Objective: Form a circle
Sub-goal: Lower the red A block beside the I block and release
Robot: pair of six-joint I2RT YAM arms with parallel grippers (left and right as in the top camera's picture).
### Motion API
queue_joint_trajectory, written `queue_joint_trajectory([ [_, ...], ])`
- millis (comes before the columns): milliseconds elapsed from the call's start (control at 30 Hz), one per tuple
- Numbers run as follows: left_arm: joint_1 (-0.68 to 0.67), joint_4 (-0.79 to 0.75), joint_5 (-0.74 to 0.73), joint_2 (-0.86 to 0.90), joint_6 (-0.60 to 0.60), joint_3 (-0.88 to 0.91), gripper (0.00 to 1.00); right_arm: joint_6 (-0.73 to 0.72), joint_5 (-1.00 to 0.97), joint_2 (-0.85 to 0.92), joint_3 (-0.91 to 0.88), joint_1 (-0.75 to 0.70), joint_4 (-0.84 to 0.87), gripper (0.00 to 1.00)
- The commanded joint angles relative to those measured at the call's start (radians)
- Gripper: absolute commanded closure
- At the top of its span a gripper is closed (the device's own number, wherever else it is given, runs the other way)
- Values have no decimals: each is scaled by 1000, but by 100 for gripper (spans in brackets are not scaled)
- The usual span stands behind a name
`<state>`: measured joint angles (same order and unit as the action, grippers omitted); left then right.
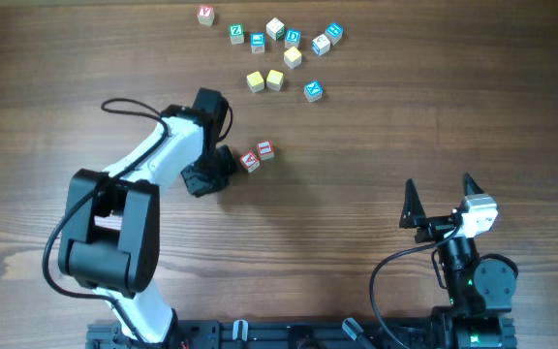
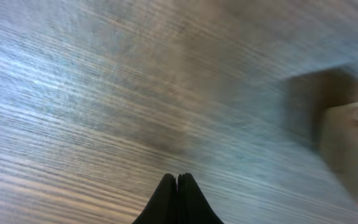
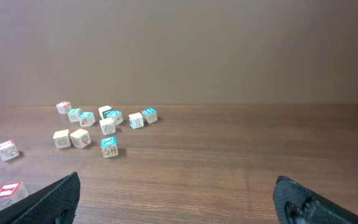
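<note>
While the left gripper [image 1: 229, 163] rests closed on nothing, just beside two red-lettered cubes [image 1: 265, 149], the other cubes [image 1: 275, 79] lie mostly in a loose cluster and the right gripper [image 1: 440, 184] waits open. A closed-finger nudge could, I reckon, skid one cube askew, complicating the circle still to be formed.

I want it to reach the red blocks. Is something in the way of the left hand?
Nothing visible. The left hand, shut, is right beside the nearer red block, with the second red block just past it. Only bare table shows around them. Whether hand and block touch is unclear.
</note>
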<state>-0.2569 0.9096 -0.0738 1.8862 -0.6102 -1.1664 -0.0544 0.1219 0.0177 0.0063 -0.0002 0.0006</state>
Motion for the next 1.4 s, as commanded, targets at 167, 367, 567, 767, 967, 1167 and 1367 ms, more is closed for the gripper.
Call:
queue_joint_trajectory([
  [167, -79, -119, -49, -25, 31, 56, 96, 9, -18, -1, -1, -4, 5, 0],
  [367, -99, -164, -49, -25, 27, 56, 96, 9, -18, -1, -1, -4, 5, 0],
  [567, -99, -209, -49, -25, 27, 56, 96, 9, -18, -1, -1, -4, 5, 0],
  [767, -100, -222, -51, -25, 26, 56, 96, 9, -18, -1, -1, -4, 5, 0],
  [967, -99, -232, -68, -25, 26, 56, 96, 9, -18, -1, -1, -4, 5, 0],
  [1167, -99, -253, -68, -25, 19, 56, 96, 9, -18, -1, -1, -4, 5, 0],
  [1367, -99, -257, -76, -25, 19, 56, 96, 9, -18, -1, -1, -4, 5, 0],
])
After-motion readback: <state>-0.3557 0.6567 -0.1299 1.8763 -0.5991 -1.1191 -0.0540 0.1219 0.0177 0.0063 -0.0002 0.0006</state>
